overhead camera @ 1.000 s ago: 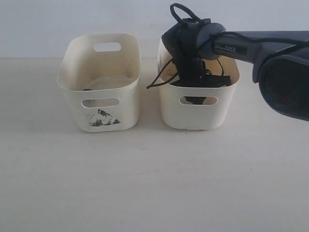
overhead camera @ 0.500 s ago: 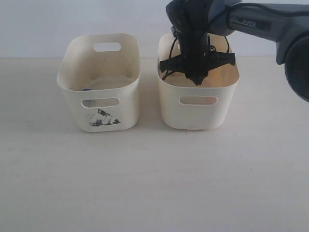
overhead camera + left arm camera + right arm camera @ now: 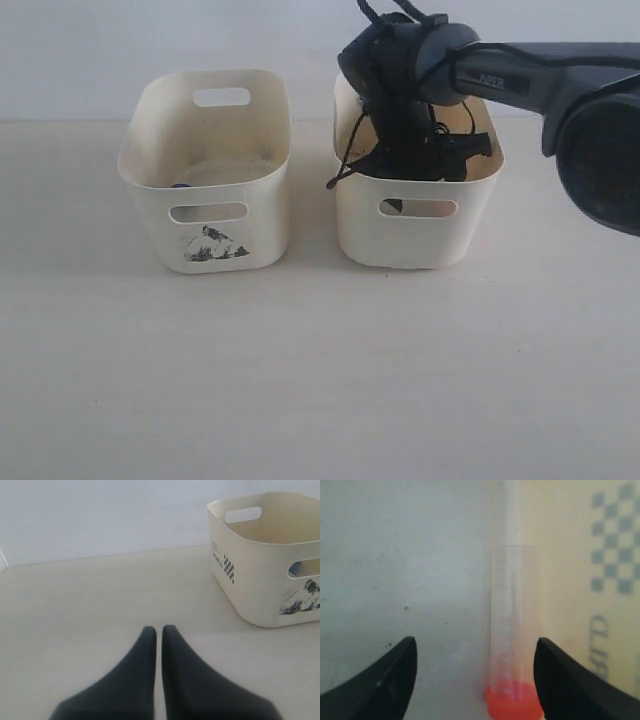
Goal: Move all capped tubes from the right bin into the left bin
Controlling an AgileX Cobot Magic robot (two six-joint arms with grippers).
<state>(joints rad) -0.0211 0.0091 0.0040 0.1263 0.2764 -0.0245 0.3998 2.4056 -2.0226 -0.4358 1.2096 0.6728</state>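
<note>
The right bin (image 3: 415,235) is cream with a plain front. My right arm (image 3: 500,80) reaches down into it, and its fingers are hidden behind the bin wall. In the right wrist view my right gripper (image 3: 475,641) is open over the bin floor. A whitish tube (image 3: 514,625) with an orange-red cap (image 3: 514,704) lies between the fingers, close to one of them and beside the bin wall. The left bin (image 3: 260,215) carries a black mountain print (image 3: 212,245), and a dark blue cap (image 3: 180,185) shows inside it. My left gripper (image 3: 155,629) is shut and empty, well above the table.
The two bins stand side by side with a narrow gap between them. Loose black cables (image 3: 345,165) hang from the right wrist over the right bin's rim. The left bin (image 3: 250,575) stands some way off from the left gripper, with pale table (image 3: 320,380) in front.
The right gripper rose above the right bin's rim, then dropped back into the bin. The right bin shifted slightly to the right. The left bin has not moved.
</note>
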